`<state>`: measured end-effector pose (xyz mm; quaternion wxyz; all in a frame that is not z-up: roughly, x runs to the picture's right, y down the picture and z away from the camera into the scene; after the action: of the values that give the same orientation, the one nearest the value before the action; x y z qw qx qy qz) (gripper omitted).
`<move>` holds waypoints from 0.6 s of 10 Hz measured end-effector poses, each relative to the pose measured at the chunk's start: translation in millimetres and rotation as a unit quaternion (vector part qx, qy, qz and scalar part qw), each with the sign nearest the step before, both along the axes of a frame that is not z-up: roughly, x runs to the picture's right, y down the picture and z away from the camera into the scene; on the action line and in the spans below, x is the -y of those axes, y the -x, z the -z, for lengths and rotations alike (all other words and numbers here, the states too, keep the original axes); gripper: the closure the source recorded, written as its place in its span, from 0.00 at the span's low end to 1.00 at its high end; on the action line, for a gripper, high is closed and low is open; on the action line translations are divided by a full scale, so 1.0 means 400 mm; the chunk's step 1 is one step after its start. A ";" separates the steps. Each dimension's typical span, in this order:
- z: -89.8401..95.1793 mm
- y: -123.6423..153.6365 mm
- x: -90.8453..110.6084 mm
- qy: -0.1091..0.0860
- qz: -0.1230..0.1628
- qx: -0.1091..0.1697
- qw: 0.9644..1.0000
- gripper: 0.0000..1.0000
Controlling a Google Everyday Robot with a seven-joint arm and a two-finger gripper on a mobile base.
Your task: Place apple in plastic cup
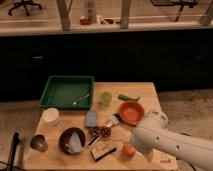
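- far left on the wooden counter (145, 90) sit a small metallic cup (38, 142) and a white tub (50, 116). behind them is a green tray (67, 92) with a utensil lying in it.
- next comes a dark bowl (72, 140), then a blue packet (91, 119) and a flat wrapped bar (103, 150) near the front edge. no brand, label or writing can be read on any of them.
- the plastic cup (105, 98) looks to be the pale green one. it stands upright just right of the tray, toward the far side.
- the apple (128, 149) lies on the counter at the near edge, right of the bar and well apart from the cup. it is not lifted.
- the orange bowl (131, 112) sits between apple and cup, slightly to the right.
- the tool (136, 144) is at the left end of the white arm (165, 145), just beside the apple. the arm's bulk covers it, so i cannot tell whether it is wide, narrow or gripping.
- judged step: the approach and grasp of the apple, with nothing yet placed.
- the next move calls for a secure hold on the round fruit. then it needs a lift high enough to clear the orange bowl, a carry far-left, and a release centred over the narrow cup mouth.
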<state>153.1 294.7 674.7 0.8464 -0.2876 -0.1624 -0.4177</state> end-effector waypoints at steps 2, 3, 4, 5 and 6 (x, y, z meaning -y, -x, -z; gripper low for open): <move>-0.005 0.005 0.000 -0.001 -0.002 0.000 1.000 0.20; -0.011 0.012 0.002 -0.002 -0.004 0.000 1.000 0.20; -0.018 0.022 0.003 -0.002 -0.003 0.003 1.000 0.20; -0.029 0.032 0.003 -0.002 -0.001 0.007 1.000 0.20; -0.036 0.036 0.000 0.000 0.000 0.009 1.000 0.20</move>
<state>138.8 294.6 689.3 0.8449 -0.2838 -0.1698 -0.4205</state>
